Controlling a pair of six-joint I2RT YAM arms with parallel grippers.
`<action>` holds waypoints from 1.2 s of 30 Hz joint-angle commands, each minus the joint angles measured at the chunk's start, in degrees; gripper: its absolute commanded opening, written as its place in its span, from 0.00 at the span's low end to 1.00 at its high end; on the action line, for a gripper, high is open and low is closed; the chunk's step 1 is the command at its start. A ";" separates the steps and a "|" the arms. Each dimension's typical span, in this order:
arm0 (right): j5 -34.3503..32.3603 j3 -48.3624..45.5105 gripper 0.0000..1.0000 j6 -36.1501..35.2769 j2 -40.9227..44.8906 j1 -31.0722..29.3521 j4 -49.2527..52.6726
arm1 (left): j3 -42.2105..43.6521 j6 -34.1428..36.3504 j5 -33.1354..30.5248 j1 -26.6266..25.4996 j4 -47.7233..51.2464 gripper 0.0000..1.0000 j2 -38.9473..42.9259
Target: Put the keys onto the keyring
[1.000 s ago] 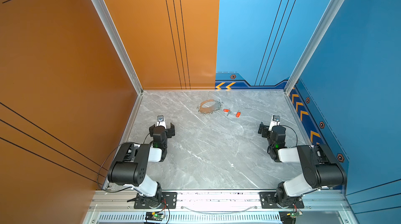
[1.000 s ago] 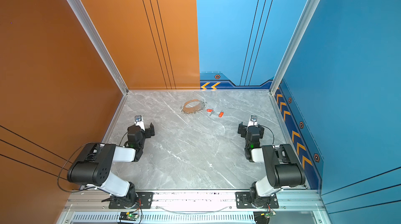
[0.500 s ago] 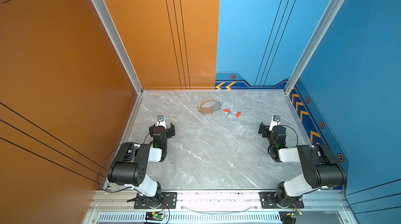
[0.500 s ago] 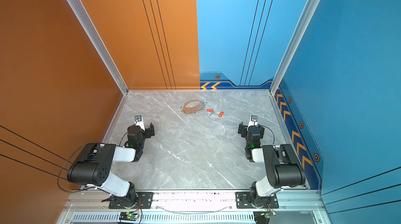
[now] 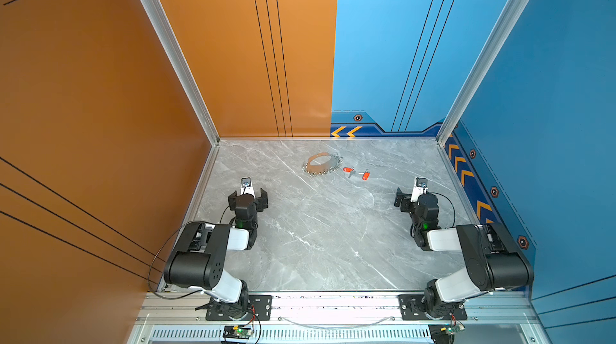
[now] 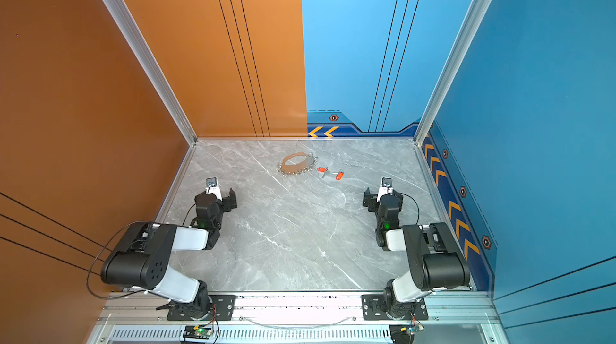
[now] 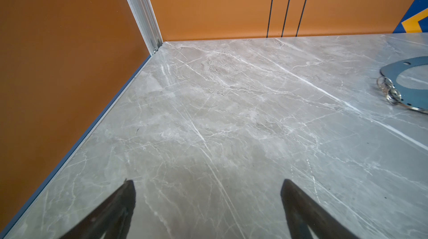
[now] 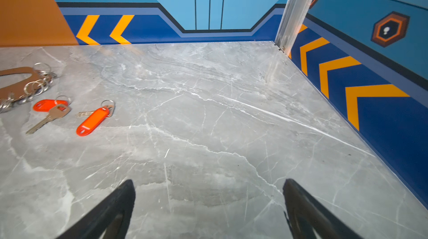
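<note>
Both arms sit folded low at the near side of the grey marble bench [image 5: 316, 232], well short of the task's things. The left claw [image 7: 207, 181] has its jaws spread wide with only bare bench between them, so it holds nothing. The right claw [image 8: 209, 180] stands just as wide apart and is empty too.

The keyring [image 5: 322, 165], a tan flat hoop fringed with small silver split rings, lies flat toward the far wall, about mid-width of the bench. Just to its right lie the two keys [image 8: 49, 116], loose on the bench and not threaded on the hoop — each carries an orange-red tag [image 8: 93, 120] on its own small ring. The key nearer the keyring lies close beside its split rings — whether they touch I cannot tell.
</note>
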State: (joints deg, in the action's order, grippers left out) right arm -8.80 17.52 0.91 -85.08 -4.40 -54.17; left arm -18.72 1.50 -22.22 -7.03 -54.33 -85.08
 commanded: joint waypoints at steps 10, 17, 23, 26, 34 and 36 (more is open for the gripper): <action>7.06 7.11 1.00 -0.02 25.29 -8.34 28.06 | -2.63 5.15 -36.89 -25.97 3.51 0.98 18.58; 3.86 17.79 1.00 22.68 32.28 -7.13 49.27 | -9.45 -21.73 -42.31 -32.03 39.15 0.98 30.39; 18.31 9.73 1.00 31.64 35.02 0.94 31.69 | -7.76 -31.47 -20.15 -21.01 50.43 0.98 39.60; 22.17 6.34 1.00 36.05 33.37 3.68 24.33 | -3.86 -25.82 -17.50 -19.98 44.29 0.98 41.55; 22.98 20.87 0.99 29.20 18.31 -1.11 40.39 | -7.51 -29.06 -0.99 -11.32 52.63 0.98 38.23; 20.31 25.57 0.97 26.00 14.09 -4.67 44.33 | -7.47 -27.55 0.67 -11.65 52.29 0.98 37.20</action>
State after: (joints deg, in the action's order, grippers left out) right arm 12.95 37.58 31.33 -67.64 -5.61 -16.60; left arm -24.51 -26.63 -29.85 -18.79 -4.21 -47.07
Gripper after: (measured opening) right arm 0.977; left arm 0.979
